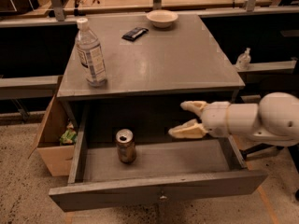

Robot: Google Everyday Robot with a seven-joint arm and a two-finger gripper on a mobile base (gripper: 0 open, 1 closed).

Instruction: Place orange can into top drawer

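The orange can stands upright inside the top drawer, on the left part of its floor. The drawer is pulled out wide from under the grey desk. My gripper hangs over the right half of the drawer, to the right of the can and apart from it. Its two pale fingers are spread open and hold nothing.
A clear water bottle stands on the desk's left front. A dark snack packet and a white bowl lie at the back. A brown cardboard box sits on the floor at the left.
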